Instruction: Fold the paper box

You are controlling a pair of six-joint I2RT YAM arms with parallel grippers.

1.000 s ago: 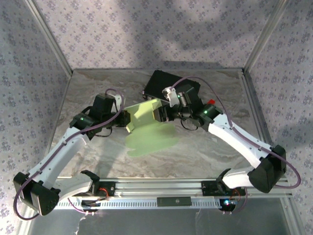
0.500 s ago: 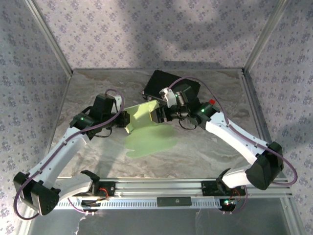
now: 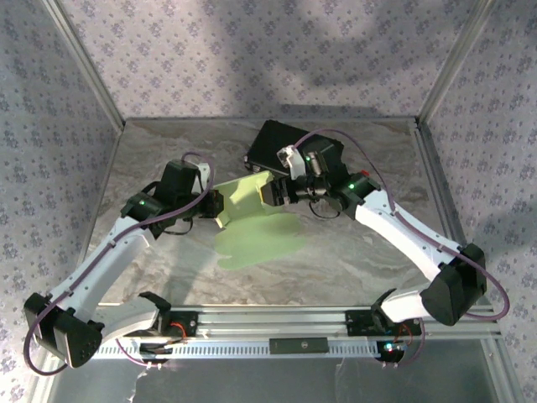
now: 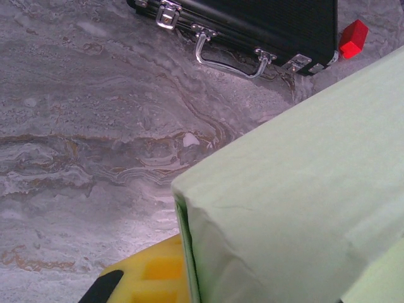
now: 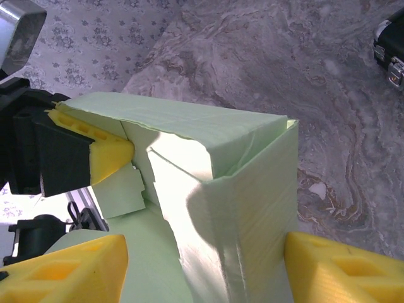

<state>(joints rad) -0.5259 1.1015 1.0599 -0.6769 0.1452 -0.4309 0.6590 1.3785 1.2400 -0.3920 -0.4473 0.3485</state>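
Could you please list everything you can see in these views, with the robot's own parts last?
paper box: one, pale green, mid-table, partly folded, a wall raised between the grippers
black case: one, black with metal latches, far side of table
red block: one, red, beside the case's corner
table: one, grey marbled, under everything
left gripper: one, black with yellow pads, shut on a wall of the paper box
right gripper: one, same colours, open, astride a corner of the box

Bent at the elbows and angled inward, nearly tip to tip, with the left gripper [image 3: 216,207] pinched tight and the right gripper [image 3: 270,195] spread wide (jaws well apart).
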